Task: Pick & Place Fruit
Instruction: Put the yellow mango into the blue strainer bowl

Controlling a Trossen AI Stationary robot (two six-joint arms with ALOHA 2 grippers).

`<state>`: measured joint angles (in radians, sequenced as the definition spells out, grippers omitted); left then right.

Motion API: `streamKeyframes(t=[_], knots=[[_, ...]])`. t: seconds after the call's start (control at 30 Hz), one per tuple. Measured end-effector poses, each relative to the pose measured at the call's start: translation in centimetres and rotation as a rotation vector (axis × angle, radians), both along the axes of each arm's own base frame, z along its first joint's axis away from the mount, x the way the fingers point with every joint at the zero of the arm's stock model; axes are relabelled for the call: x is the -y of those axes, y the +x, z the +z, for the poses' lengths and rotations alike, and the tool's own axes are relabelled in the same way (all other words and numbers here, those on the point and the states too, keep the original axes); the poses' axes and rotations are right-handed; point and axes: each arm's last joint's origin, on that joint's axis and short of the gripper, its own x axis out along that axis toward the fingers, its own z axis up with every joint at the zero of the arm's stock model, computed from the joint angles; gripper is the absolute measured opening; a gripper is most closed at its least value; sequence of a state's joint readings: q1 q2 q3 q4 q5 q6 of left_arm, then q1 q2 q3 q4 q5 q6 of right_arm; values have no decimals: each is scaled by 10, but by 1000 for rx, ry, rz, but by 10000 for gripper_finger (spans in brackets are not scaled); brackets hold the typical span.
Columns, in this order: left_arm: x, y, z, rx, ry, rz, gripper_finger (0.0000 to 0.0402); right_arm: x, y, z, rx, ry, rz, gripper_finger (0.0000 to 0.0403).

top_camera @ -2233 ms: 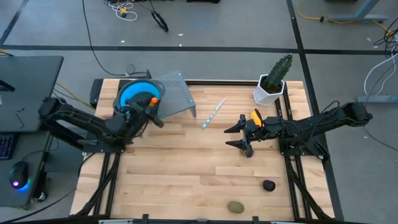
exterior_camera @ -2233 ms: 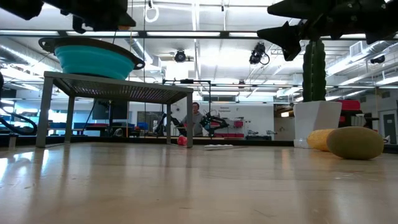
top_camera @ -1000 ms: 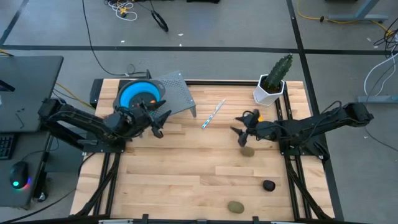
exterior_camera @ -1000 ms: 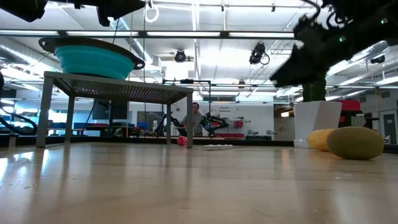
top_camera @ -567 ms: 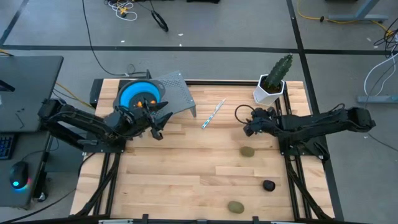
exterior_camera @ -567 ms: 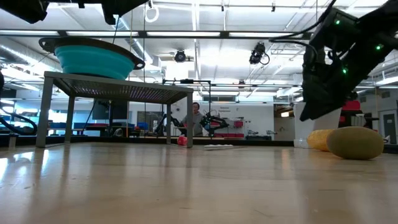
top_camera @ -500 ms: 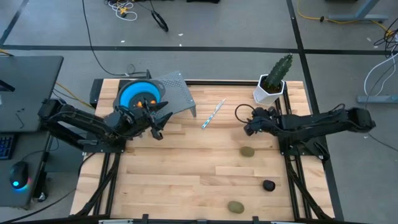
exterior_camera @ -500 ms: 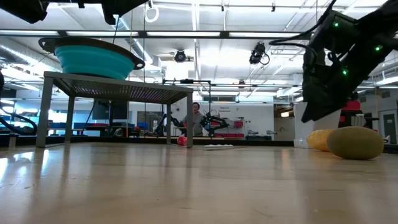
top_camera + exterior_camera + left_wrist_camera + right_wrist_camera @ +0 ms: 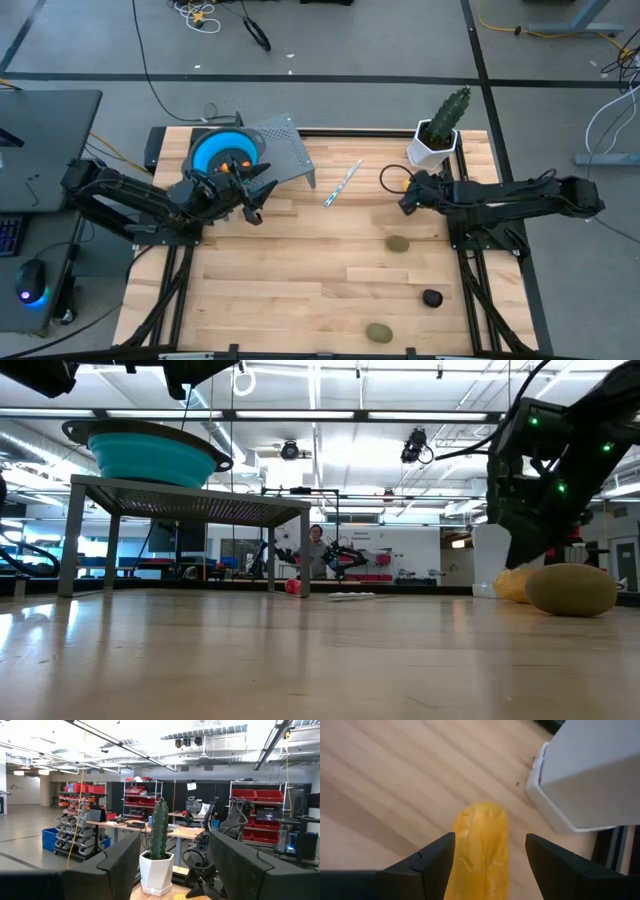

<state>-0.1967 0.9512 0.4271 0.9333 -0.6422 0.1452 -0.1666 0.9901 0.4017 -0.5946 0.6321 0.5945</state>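
A yellow-orange oval fruit (image 9: 480,850) lies on the wooden table beside the white pot. My right gripper (image 9: 490,840) tips down over it, open, one finger on each side, and I see no touch. In the high view that gripper (image 9: 408,196) covers the fruit. Two olive-green ovals (image 9: 398,243) (image 9: 378,332) and a dark round fruit (image 9: 431,298) rest on the table's right half. Small orange pieces (image 9: 236,160) lie in the blue bowl (image 9: 215,150). My left gripper (image 9: 256,197) hovers open and empty near the bowl.
The bowl stands on a grey metal stand (image 9: 285,152) at the far left. A cactus in a white pot (image 9: 436,140) stands far right, close to my right gripper. A thin pale stick (image 9: 342,183) lies mid-table. The near left of the table is bare wood.
My right gripper has swung from beside the olive oval toward the far right, toward the white pot, tipped its fingers steeply downward and sunk over the yellow-orange fruit. My left gripper has let an orange fruit go into the bowl; the fruits on the table have stayed where they lay.
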Motion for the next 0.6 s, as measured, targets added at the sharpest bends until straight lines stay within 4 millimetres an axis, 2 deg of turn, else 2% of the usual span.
streamKeyframes(t=[0.33, 0.6], knots=[[0, 0, 0, -1, 0, 0, 244, -1, -6, -21, 14, 16, 32, 276], [0, 0, 0, -1, 0, 1, 244, 4, -8, -24, 27, 28, 5, 279]])
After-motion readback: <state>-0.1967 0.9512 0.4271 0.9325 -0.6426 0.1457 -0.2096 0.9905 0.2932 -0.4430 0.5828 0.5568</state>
